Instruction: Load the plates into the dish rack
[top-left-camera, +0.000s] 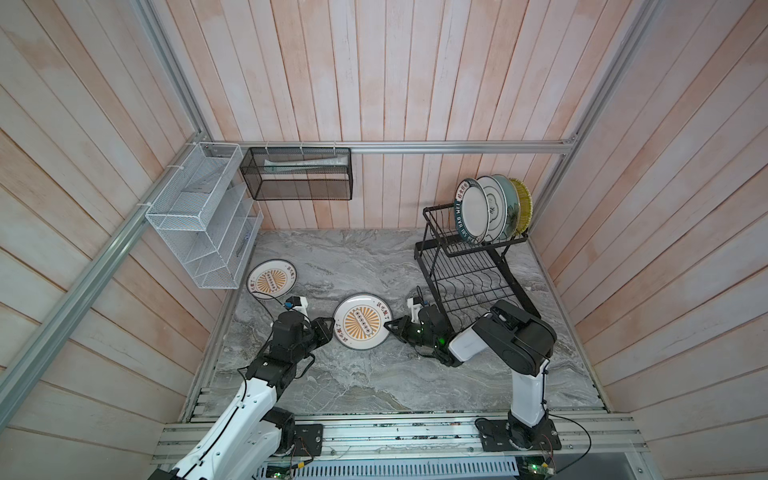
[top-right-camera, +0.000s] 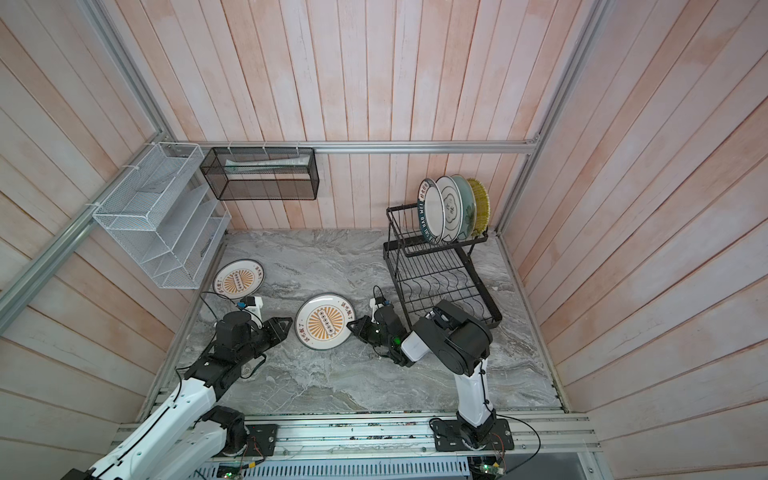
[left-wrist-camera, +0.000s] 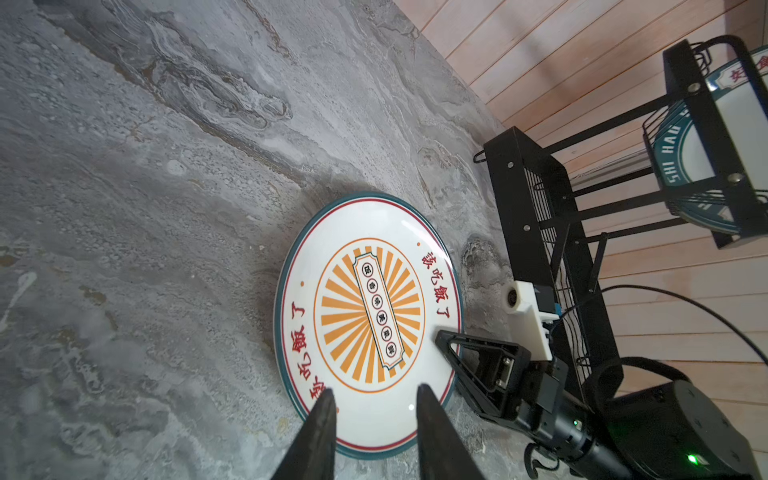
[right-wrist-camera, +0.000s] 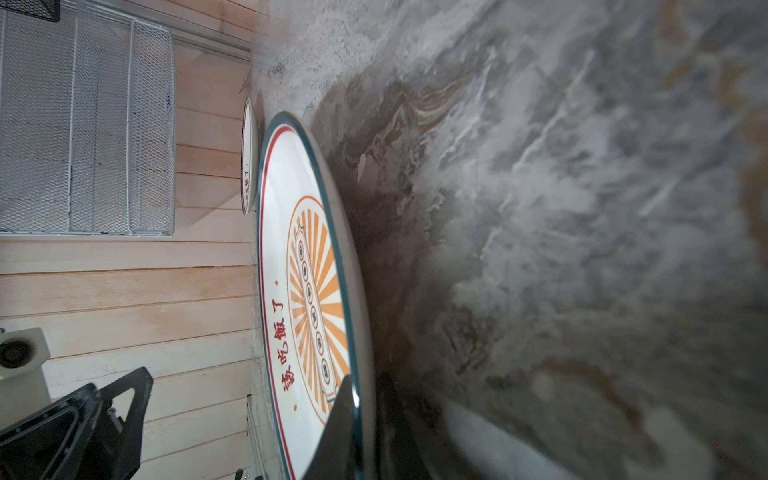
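Two orange-sunburst plates lie on the marble counter. One plate (top-left-camera: 272, 277) (top-right-camera: 238, 279) is at the far left. On the rim of the centre plate (top-left-camera: 363, 322) (top-right-camera: 323, 323) (left-wrist-camera: 370, 316) (right-wrist-camera: 307, 291) my right gripper (top-left-camera: 388, 325) (top-right-camera: 352, 324) (right-wrist-camera: 363, 399) is shut, one finger on its face and one under it. My left gripper (top-left-camera: 332, 322) (top-right-camera: 289, 322) (left-wrist-camera: 376, 395) is open, its tips over that plate's opposite rim. The black dish rack (top-left-camera: 469, 266) (top-right-camera: 436, 270) (left-wrist-camera: 536, 216) stands at the back right. Several plates (top-left-camera: 471, 212) stand upright in its upper basket.
A white mesh shelf (top-left-camera: 203, 224) and a black mesh box (top-left-camera: 297, 174) hang on the back-left walls. Wooden walls close in the counter on three sides. An aluminium rail (top-left-camera: 395, 432) carrying both arm bases runs along the front edge.
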